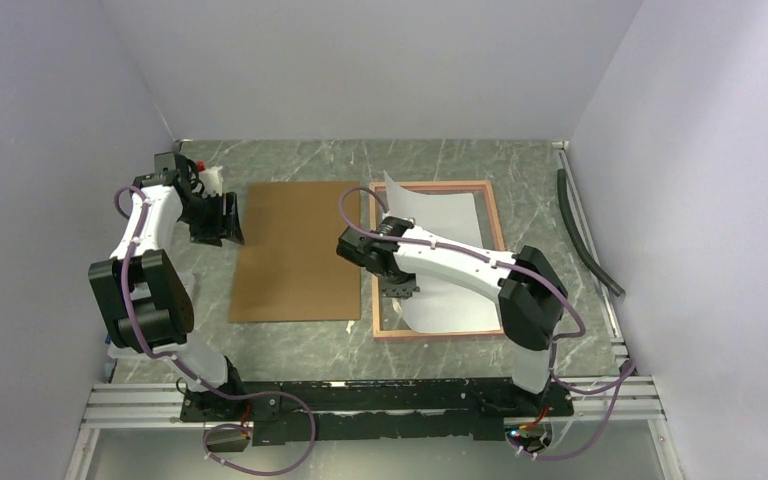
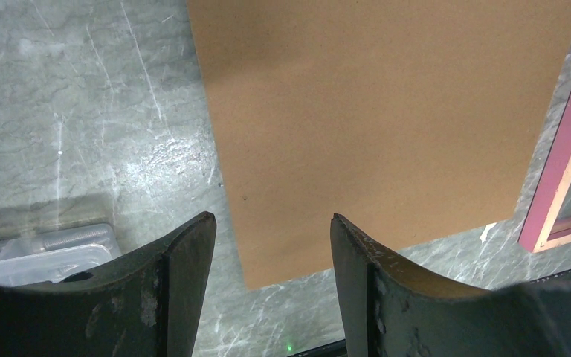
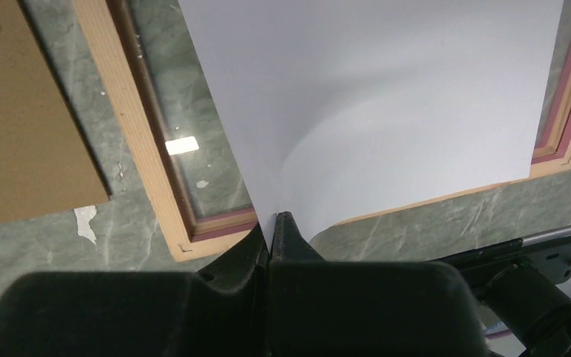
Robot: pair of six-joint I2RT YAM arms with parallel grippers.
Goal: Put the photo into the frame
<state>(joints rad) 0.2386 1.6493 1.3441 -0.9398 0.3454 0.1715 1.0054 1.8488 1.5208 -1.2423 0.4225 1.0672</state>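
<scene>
The grey-green marbled table takes up the whole floor of the white-walled booth, with 2 arms bolted at its near edge. Left of the middle lies the plain brown backing board, flat, its long axis running near to far. Just right of it, apart by a narrow strip of table, is the frame. It lies with its light wood back up and pink showing on its inner and outer edges, long axis also near to far. The photo lies in and over the frame with its white back up and its long axis near to far. It is skewed a little, so its far-left corner rides over the frame's far-left corner and its near edge crosses the near rail toward the right. The sheet bows upward at its near-left corner, where the right gripper has its fingers pressed together on the paper. The left gripper hangs above the table at the board's left edge, fingers spread with nothing between them. A black hose lies along the right wall, and 1 small white scrap sits on the table between board and frame.
</scene>
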